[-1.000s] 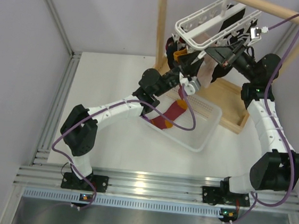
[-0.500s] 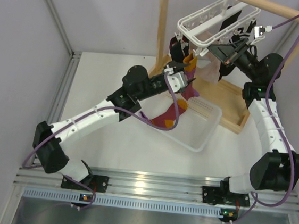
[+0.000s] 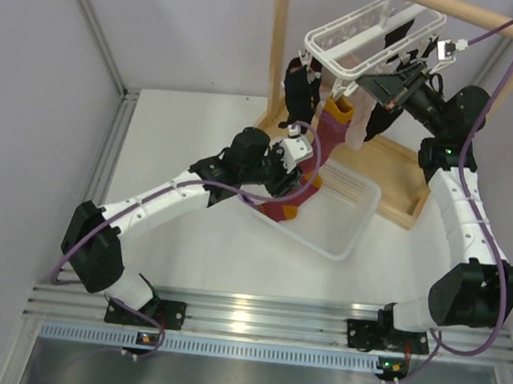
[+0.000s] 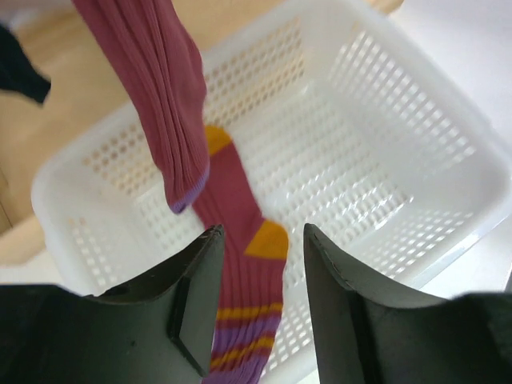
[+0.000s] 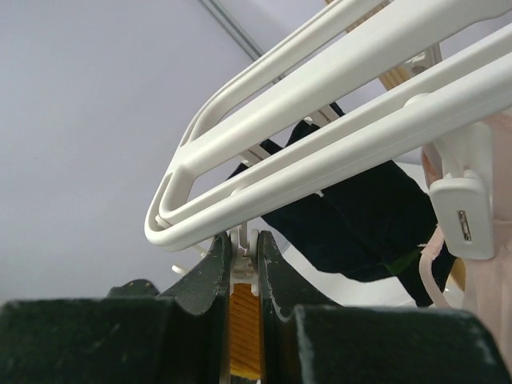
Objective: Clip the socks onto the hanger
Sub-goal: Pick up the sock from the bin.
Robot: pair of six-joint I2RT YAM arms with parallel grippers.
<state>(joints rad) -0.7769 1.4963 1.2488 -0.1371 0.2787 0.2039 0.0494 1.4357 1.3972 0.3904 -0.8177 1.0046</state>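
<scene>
**Maroon sock hanging at the peg, its mate under the spread left claw**

Maroon ribbed sock with an orange tip point(image 3: 329, 131) hangs from the white plastic lattice hanger point(image 5: 360, 148), its orange end uppermost at a white plastic peg point(image 5: 244, 240). The right claw point(image 5: 242, 238) is pinched tight on that peg, with orange fabric showing just below, at six o'clock between its fingers. Dark navy socks point(image 5: 360, 208) dangle beyond, at about three o'clock.

The left claw point(image 4: 260, 232) stands apart, holding nothing, above the white slotted plastic basket point(image 4: 416, 160) on the white desk point(image 3: 179, 138). The second maroon sock with orange heel and yellow stripes point(image 4: 248, 272) lies in the basket, running from twelve to six o'clock between the fingers. The hanging sock is at eleven o'clock of this claw, not touching it.
</scene>
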